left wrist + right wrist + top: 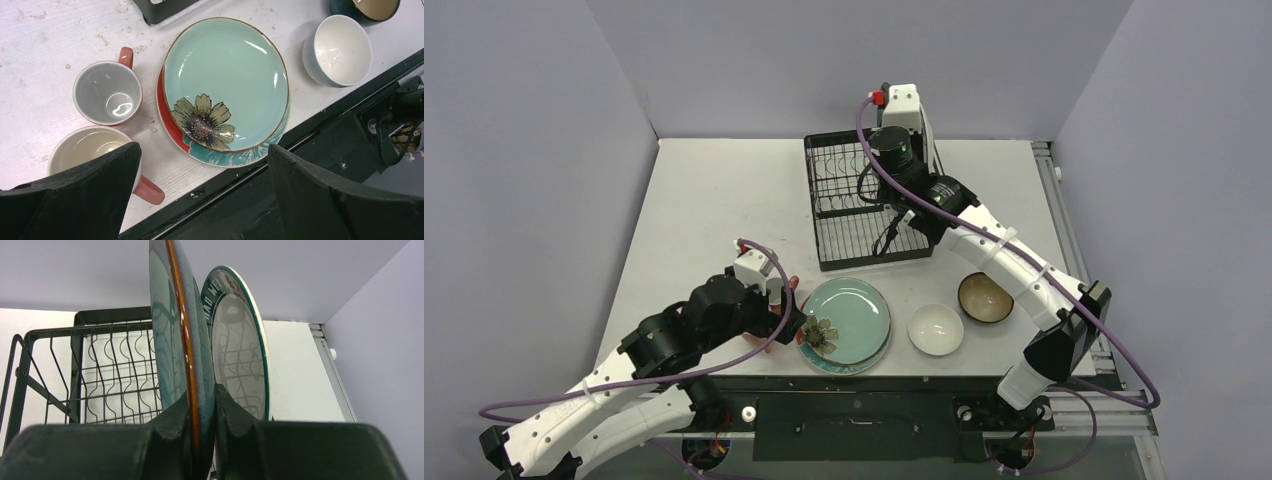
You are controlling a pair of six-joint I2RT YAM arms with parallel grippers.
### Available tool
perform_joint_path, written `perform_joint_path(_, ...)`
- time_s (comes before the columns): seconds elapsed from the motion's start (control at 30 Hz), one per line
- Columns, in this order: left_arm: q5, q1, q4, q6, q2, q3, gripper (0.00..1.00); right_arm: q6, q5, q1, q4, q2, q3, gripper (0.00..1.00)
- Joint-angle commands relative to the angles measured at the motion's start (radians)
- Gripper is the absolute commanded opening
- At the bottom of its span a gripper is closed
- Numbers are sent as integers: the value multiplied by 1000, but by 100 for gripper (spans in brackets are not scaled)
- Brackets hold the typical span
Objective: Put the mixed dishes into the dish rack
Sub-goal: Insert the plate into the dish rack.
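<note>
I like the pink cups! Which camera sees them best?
The left wrist view: both pink mugs stand side by side, insides visible. From the top, the left arm covers them almost wholly; the right wrist view shows none.

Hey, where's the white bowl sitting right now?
In the top view the white bowl sits near the table's front edge, right of centre, between the stacked plates on its left and the dark brown-gold bowl on its right.

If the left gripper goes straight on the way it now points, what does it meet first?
The left gripper would probably meet the teal flower plate first, though depth is unclear.
</note>
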Motion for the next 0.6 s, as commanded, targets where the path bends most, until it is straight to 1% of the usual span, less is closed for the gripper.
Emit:
perform_joint_path(0.0,-5,6,35,7,-10,-3,96,18,47,6,127,-20,34,0)
perform_joint_path(0.57,-1,9,36,7,-4,-3,96,45,34,7,93,-6,-5,0)
